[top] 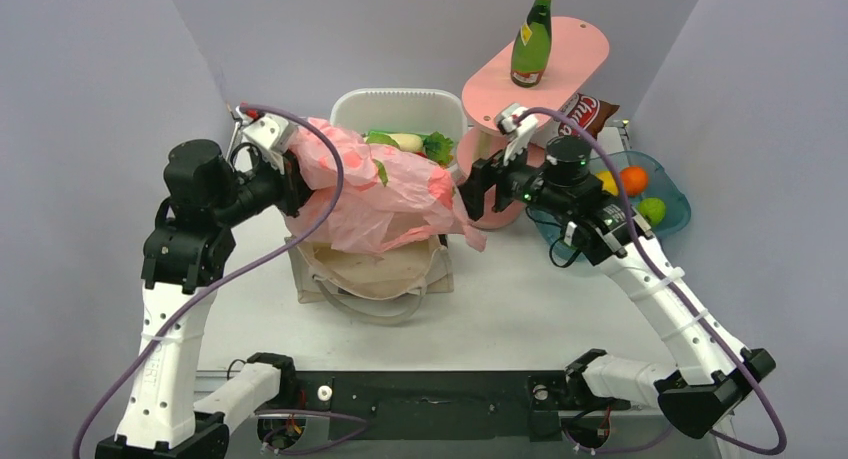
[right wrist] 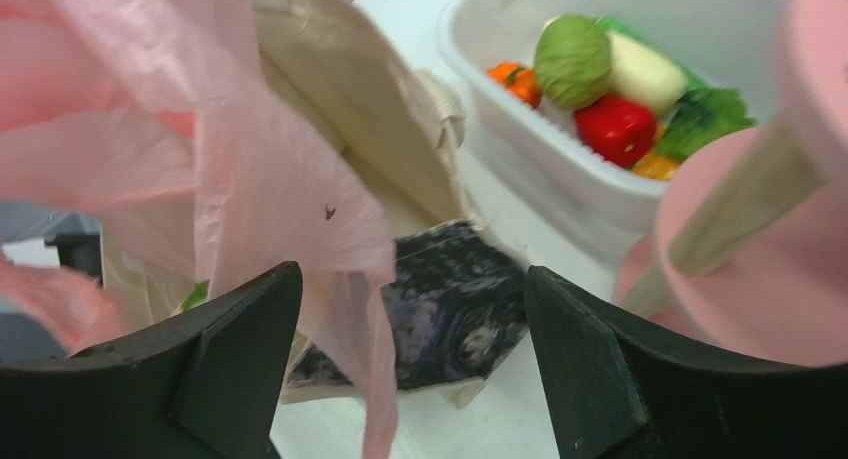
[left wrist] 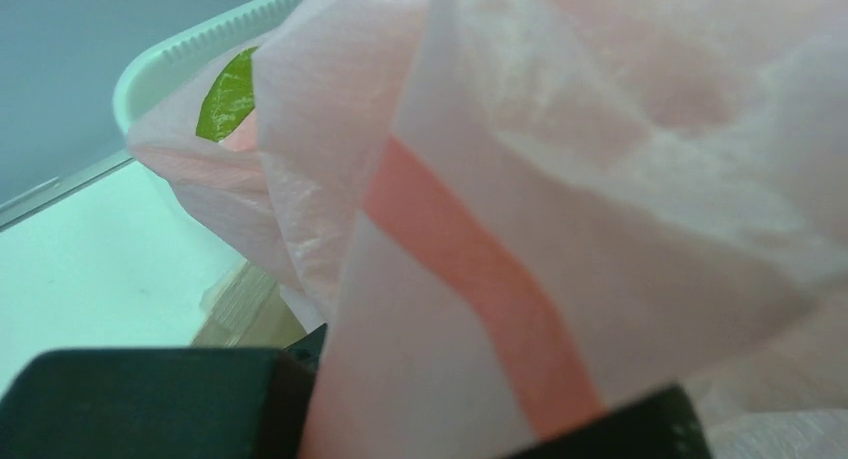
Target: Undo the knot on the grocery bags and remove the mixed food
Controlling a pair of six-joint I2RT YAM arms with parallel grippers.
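White table (top: 560, 299) and plain grey walls close the scene in on three sides. The pink bag (top: 380, 194) hangs in the air between the two arms, above the canvas tote (top: 370, 269). The left fingers (top: 300, 184) are pressed together on the bag's left end, with the thin film and its red stripe bunched between them in the left wrist view. At the bag's other end the right fingers (top: 472, 194) stand spread wide. A loose fold of pink film hangs down between them, close to one finger and not pinched. Below and beyond that gap lies the tote's dark patterned patch (right wrist: 450, 299), and the tote's open rim sags just under the bag. Past both pairs of fingers sits a white tub (top: 400, 104). Its near rim is partly covered by the bag, and it holds the long white radish (top: 408, 140), the leafy green (top: 437, 147), the round green vegetable (right wrist: 572, 59) and a red pepper (right wrist: 615, 129). The pink stand (top: 575, 49) crowds the right fingers, its post and foot just beside the outer one, so there is little room on that side. On its top is the green bottle (top: 531, 41), and the crisp packet (top: 590, 109) lies to the right of it. A blue bowl (top: 670, 214) of fruit sits behind the right wrist. Bare table lies open on the near side of the tote, towards the arm bases.
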